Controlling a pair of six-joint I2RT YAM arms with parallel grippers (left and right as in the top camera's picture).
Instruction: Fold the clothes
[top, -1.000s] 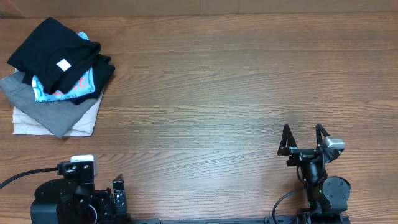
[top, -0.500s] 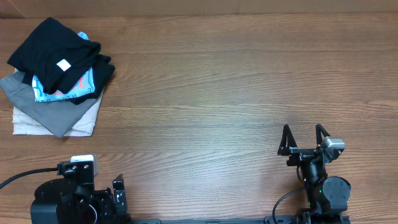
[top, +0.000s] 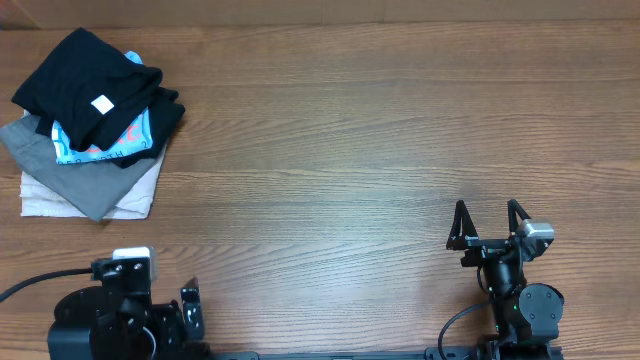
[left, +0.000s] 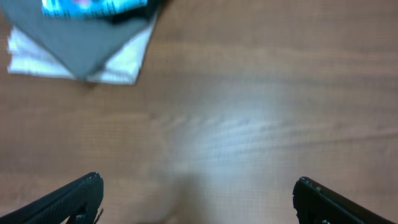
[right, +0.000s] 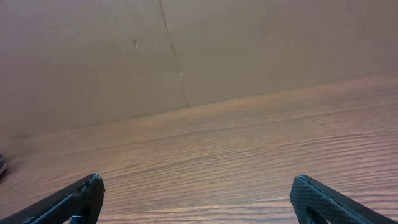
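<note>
Overhead, the black T-shirt (top: 85, 85) lies crumpled atop a light blue T-shirt (top: 100, 148), a grey garment (top: 62, 165) and a white garment (top: 40, 200), well ahead and far left of the right gripper (top: 486, 208), whose fingers stand spread and empty. In the left wrist view, the left gripper (left: 198, 182) is splayed wide over the wooden table (left: 249, 112), holding nothing, and the pile sits ahead beyond its left finger. In the right wrist view, parted fingers (right: 74, 199) frame wood and a brown wall (right: 249, 43).

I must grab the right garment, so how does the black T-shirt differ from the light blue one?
The black T-shirt is plain apart from a small white label; the light blue T-shirt carries white and pink lettering. The black T-shirt lies on top, largely exposed; the light blue T-shirt shows only partly beneath it. Both are loosely bunched.
</note>
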